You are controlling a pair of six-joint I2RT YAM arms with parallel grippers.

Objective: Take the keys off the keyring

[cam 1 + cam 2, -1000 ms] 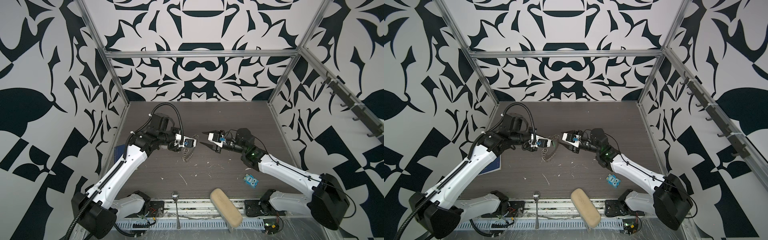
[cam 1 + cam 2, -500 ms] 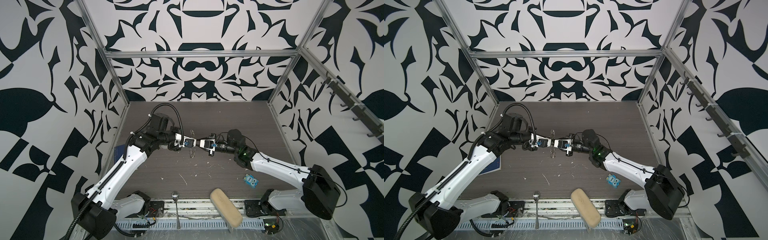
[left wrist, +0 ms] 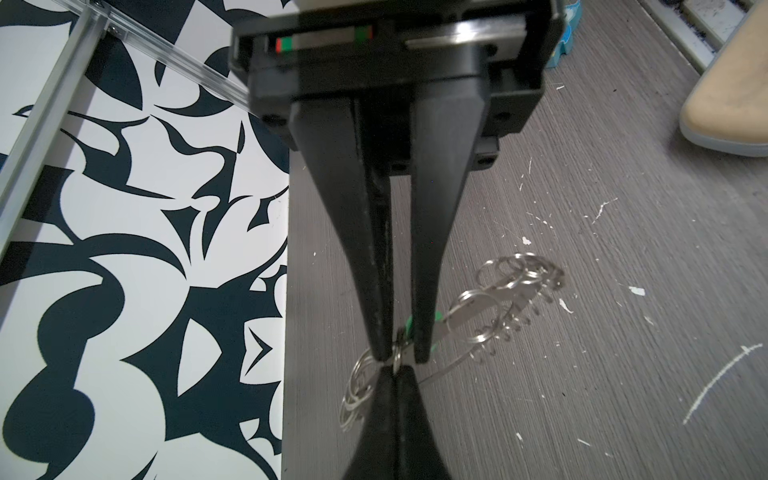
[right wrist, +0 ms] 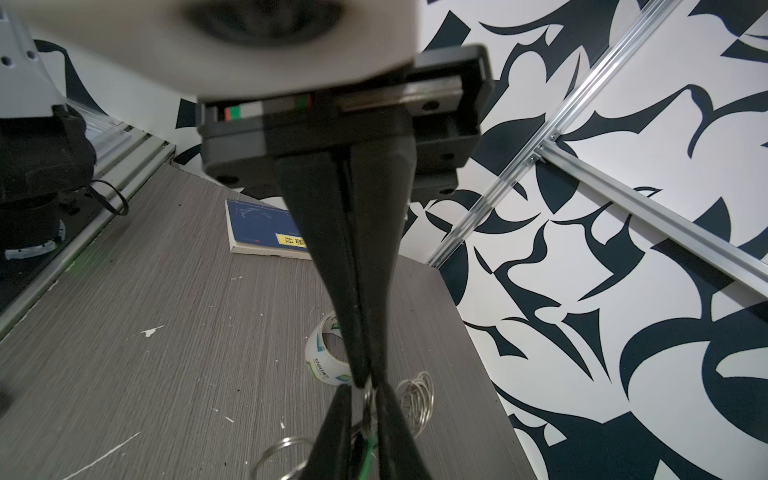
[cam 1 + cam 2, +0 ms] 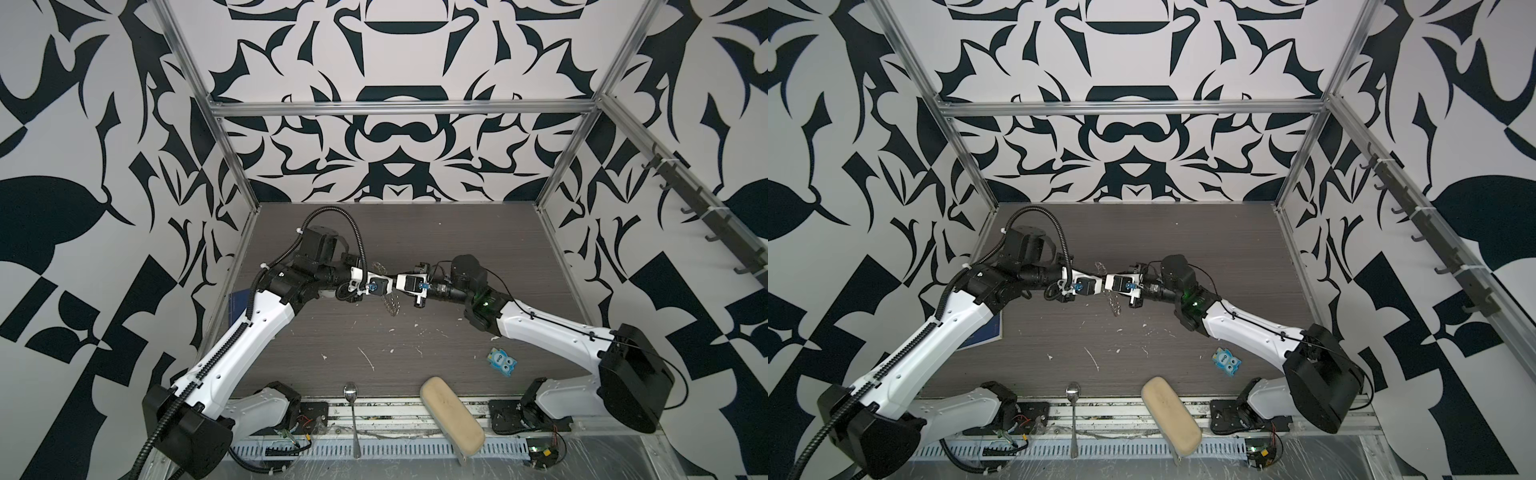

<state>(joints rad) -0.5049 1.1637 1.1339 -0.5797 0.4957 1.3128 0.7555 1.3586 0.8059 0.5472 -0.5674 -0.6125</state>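
The keyring (image 3: 515, 286), a loop strung with many silvery rings, hangs above the table in mid-scene and shows in both top views (image 5: 390, 302) (image 5: 1114, 302). My left gripper (image 3: 392, 370) is shut on its wire, seen also in a top view (image 5: 387, 286). My right gripper (image 4: 363, 390) meets it tip to tip (image 5: 1106, 284). Its jaws are closing on the green key (image 4: 370, 453) beside the ring wire. Only slivers of the key (image 3: 409, 324) show between the fingers. Ring bunches hang on both sides of the pinch (image 4: 415, 399).
A whitish tape roll (image 4: 324, 357) and a blue book (image 4: 266, 232) lie on the table under the left arm. Near the front edge are a spoon (image 5: 351, 395), a beige case (image 5: 451, 415) and a small blue packet (image 5: 502, 361). White scraps dot the wood.
My right gripper has moved left to meet the left gripper and narrowed its jaws at the keyring. The left gripper has held its place, still shut.
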